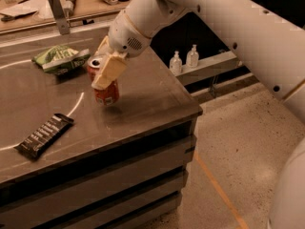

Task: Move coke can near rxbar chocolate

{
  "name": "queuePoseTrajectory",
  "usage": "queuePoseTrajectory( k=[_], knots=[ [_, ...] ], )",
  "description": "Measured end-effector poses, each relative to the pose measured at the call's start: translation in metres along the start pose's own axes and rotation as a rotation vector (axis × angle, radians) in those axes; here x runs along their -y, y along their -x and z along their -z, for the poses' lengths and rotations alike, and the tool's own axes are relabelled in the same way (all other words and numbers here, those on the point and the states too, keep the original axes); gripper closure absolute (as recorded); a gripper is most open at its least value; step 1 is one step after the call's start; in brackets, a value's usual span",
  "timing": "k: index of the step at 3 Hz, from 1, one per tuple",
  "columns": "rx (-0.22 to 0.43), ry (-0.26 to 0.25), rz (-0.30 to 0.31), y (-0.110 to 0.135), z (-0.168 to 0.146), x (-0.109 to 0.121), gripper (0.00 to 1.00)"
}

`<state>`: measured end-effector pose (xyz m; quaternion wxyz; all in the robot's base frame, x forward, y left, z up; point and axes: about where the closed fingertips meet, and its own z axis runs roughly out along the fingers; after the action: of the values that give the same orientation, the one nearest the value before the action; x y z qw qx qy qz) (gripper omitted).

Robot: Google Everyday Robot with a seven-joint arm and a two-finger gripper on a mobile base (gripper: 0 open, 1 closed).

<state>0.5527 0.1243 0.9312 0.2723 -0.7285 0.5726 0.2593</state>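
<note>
Currently we find the end effector (102,82) closed around the tilted coke can (108,94) over the tabletop (147,97), seemingly mid-carry; next, we judge, it must travel toward the rxbar chocolate (44,135) lying well apart.

A cream end effector (102,78) on a white arm (228,27) clasps the red-orange, silver-topped coke can (108,93) above a dark brown bench (143,99) marked with a thin white curve. The rxbar chocolate (44,135) is black with white lettering. The snack bag (59,58) is green and white. The floor (248,142) is speckled beige with an orange stripe.
</note>
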Motion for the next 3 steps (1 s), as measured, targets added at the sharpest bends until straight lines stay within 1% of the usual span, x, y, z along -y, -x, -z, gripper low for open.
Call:
queuePoseTrajectory(
  k=[1, 2, 3],
  knots=[
    [0.012, 0.049, 0.048, 0.024, -0.015, -0.005, 1.0],
    [0.017, 0.086, 0.073, 0.036, -0.036, -0.007, 0.84],
    [0.019, 0.096, 0.101, 0.04, -0.053, -0.006, 0.61]
  ],
)
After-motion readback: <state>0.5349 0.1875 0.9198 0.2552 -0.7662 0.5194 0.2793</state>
